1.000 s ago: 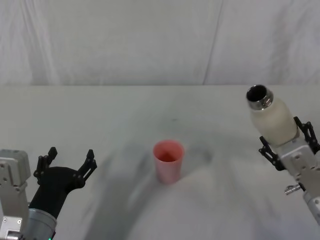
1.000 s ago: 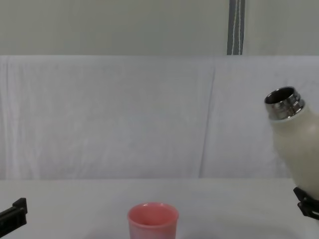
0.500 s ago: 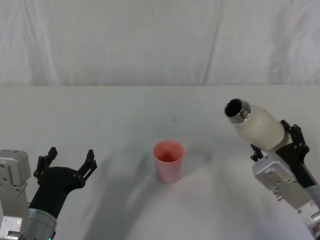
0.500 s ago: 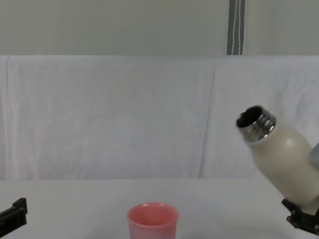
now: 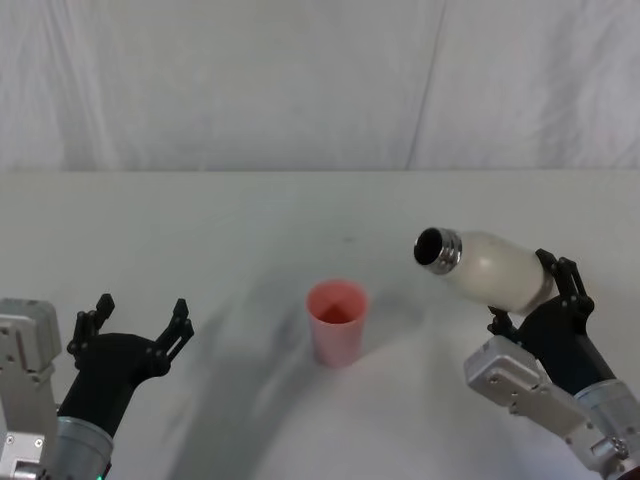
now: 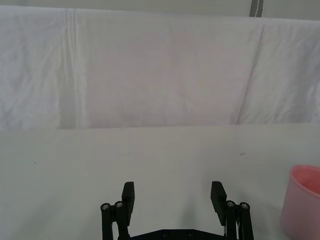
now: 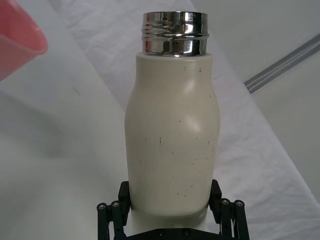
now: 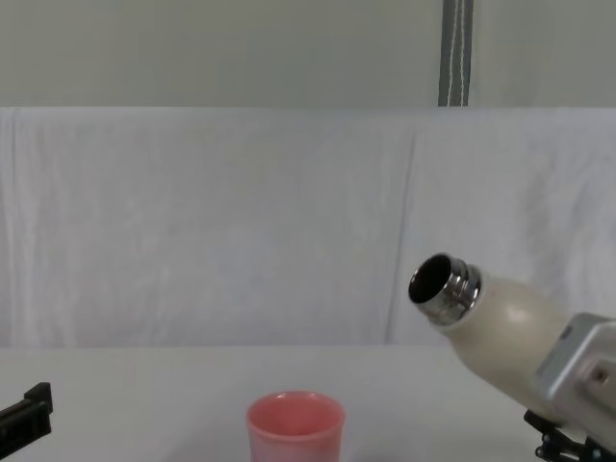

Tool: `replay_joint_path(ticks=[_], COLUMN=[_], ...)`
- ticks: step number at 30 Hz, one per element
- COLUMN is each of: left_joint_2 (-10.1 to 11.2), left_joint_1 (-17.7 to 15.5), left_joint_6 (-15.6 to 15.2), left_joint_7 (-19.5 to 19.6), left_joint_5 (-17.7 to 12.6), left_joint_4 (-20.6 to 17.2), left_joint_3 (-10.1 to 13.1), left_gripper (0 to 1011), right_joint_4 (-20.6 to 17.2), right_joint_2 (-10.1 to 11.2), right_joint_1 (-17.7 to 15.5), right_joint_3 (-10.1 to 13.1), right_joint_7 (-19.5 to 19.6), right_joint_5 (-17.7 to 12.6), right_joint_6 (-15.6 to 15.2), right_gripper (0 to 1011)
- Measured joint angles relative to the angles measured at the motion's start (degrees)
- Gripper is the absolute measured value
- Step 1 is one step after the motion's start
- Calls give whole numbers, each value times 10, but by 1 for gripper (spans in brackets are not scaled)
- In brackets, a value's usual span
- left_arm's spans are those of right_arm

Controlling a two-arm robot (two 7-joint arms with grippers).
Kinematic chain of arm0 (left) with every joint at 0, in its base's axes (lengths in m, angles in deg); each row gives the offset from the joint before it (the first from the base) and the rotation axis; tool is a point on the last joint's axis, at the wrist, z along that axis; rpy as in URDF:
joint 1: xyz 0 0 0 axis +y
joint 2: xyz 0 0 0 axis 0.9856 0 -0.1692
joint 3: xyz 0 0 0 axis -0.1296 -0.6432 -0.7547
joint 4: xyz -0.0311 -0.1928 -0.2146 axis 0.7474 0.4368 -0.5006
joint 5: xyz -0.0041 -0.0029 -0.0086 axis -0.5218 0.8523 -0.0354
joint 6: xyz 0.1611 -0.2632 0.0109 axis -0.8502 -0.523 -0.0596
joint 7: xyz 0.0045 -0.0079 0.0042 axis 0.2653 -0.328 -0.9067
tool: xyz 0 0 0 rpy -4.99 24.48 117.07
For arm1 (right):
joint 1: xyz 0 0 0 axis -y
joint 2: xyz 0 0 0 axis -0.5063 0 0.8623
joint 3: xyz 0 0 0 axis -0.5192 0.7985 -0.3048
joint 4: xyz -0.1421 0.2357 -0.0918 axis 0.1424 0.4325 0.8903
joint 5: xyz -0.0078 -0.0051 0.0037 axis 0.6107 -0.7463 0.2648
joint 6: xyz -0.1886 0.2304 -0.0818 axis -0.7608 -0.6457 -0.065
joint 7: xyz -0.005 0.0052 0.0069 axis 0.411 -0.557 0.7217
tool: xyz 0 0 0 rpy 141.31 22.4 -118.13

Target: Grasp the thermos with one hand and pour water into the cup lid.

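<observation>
My right gripper [image 5: 540,295] is shut on the base of the cream-white thermos [image 5: 490,268], which is lifted off the table and tilted steeply to the left. Its open silver neck [image 5: 438,248] points toward the pink cup lid [image 5: 336,322] and sits to the right of it and higher. The chest view shows the thermos [image 8: 500,332] leaning over, its mouth above and right of the cup lid [image 8: 295,425]. In the right wrist view the thermos [image 7: 173,130] sits between the black fingers [image 7: 114,210]. My left gripper [image 5: 137,322] rests open at the near left, nothing in it.
The white cloth-covered table [image 5: 200,230] runs back to a white draped backdrop [image 5: 250,80]. Open tabletop lies between the left gripper [image 6: 173,199] and the cup lid [image 6: 302,200].
The right arm has tipped the thermos from already tilted to more steeply slanted, and carried its mouth left toward the cup lid. The left gripper and cup lid have stayed put.
</observation>
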Motion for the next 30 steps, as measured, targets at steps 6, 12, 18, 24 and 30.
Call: replay_joint_path(ticks=[6,12,18,24,30], left_joint_2=[0,0,0,0,0], left_joint_1=[0,0,0,0,0], left_joint_6=[0,0,0,0,0], left_joint_7=[0,0,0,0,0], left_joint_5=[0,0,0,0,0], left_joint_4=[0,0,0,0,0], left_joint_3=[0,0,0,0,0], left_gripper=[1001,1001,1001,1001,1001], right_joint_4=[4,10,21,31,39], right_joint_2=[5,6,6,10,18], right_joint_1=[3,9,20,32,42], right_joint_3=[-9,-17,-28,-42,-55], right_joint_7=[11,15,17,19,23], right_joint_5=[23,36,51,68,88], right_joint_6=[-7,-14,-19,-23,-26], right_gripper=[955,955,955,955,955])
